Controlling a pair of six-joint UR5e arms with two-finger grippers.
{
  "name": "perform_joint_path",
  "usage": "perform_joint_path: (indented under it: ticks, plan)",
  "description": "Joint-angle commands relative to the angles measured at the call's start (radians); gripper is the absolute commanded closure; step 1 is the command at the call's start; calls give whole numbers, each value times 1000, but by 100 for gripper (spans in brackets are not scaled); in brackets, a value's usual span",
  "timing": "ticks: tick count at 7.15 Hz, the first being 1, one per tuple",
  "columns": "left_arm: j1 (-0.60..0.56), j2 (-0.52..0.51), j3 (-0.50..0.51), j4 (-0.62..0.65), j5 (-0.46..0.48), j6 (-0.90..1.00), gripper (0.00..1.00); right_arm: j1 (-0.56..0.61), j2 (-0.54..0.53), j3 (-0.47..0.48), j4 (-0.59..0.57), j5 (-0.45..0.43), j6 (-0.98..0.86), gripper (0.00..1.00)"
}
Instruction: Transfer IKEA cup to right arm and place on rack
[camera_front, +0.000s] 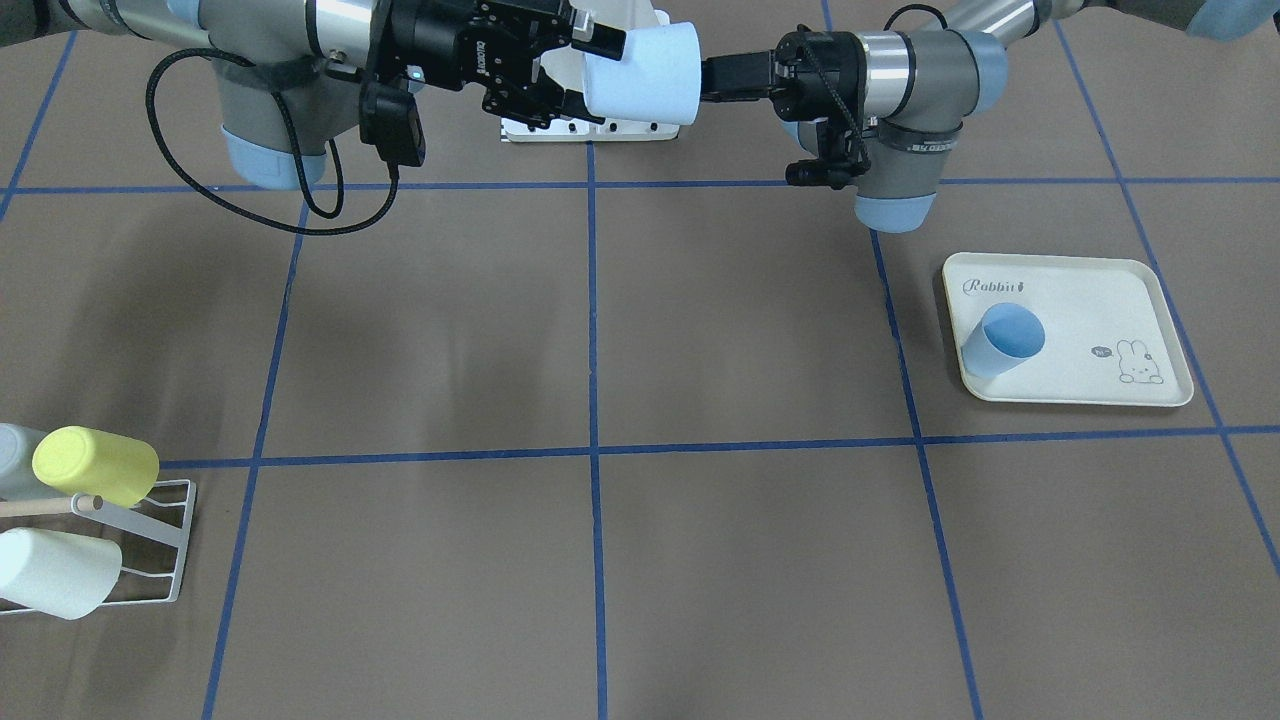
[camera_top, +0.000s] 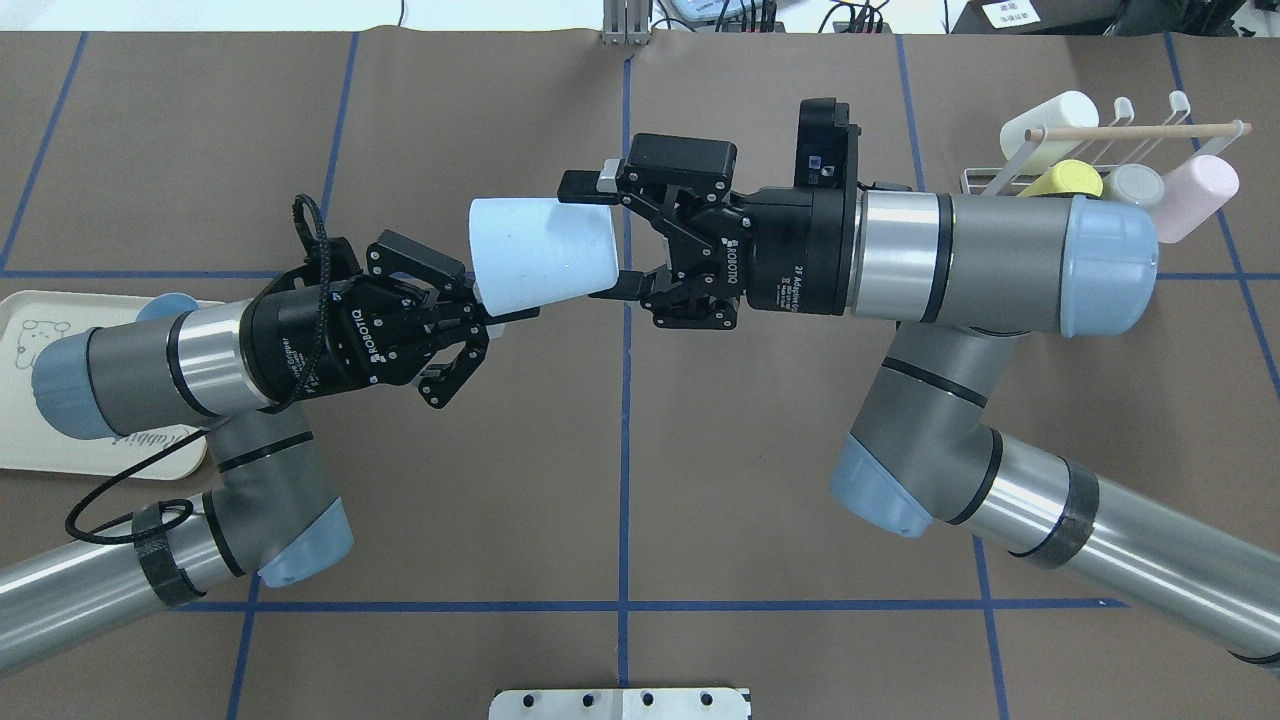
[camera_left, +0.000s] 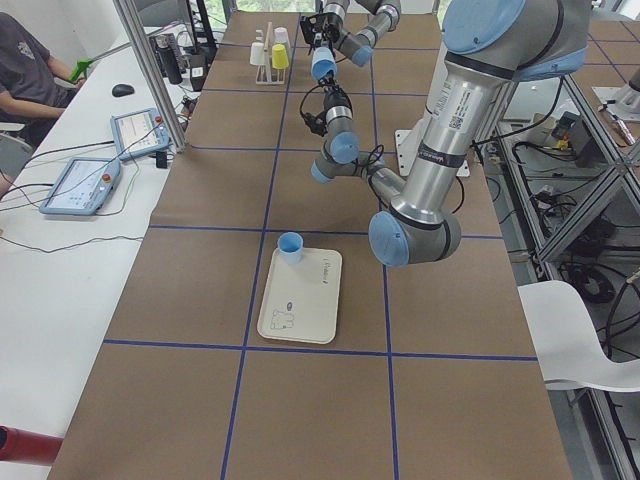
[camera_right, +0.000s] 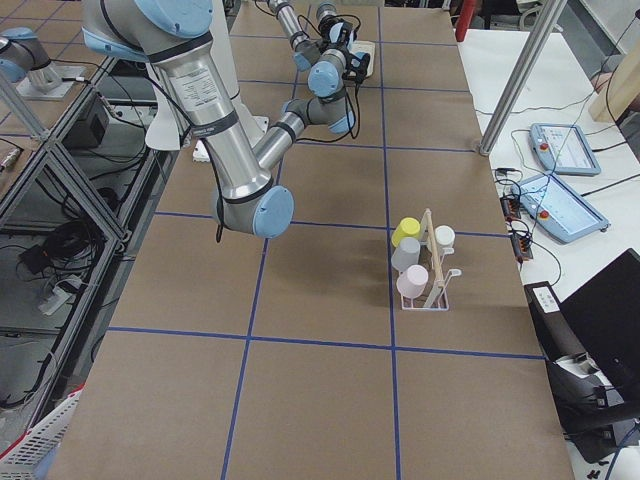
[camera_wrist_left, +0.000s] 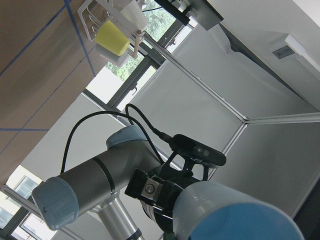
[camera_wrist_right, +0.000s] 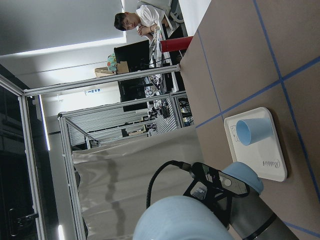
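While both arms meet in mid-air above the table, the IKEA cup (camera_top: 540, 255) lies sideways between them. The left gripper (camera_top: 492, 308) pinches the rim wall. The right gripper (camera_top: 608, 237) straddles the base end, pads not yet pressed on.

Judged light, stiff, smooth plastic; its taper invites slipping. Best hold: across the body, well past the base. The rack (camera_top: 1150, 130) stands far right, nearly full.

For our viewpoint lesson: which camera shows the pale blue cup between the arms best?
Overhead exterior: the pale blue cup shows whole, large and sharp. Front-facing shows it near the frame's top; side views, tiny; wrist views, only part.
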Motion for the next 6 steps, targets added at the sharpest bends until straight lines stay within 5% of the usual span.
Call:
perform_joint_path:
  ticks: [1,2,4,5,6]
  plan:
    - [5,0,1,-1,0,-1,100,-4,3,0,0,-2,0,17]
    - [5,0,-1,-1,0,-2,100,-4,3,0,0,-2,0,32]
    - [5,2,-5,-1,0,0,33,-6,2,-17,52,-6,0,66]
    - [2,8,-11,0,0,-1,0,-8,2,-29,76,-6,0,73]
    - [-4,19,-19,-1,0,3,0,-6,0,-29,78,-6,0,74]
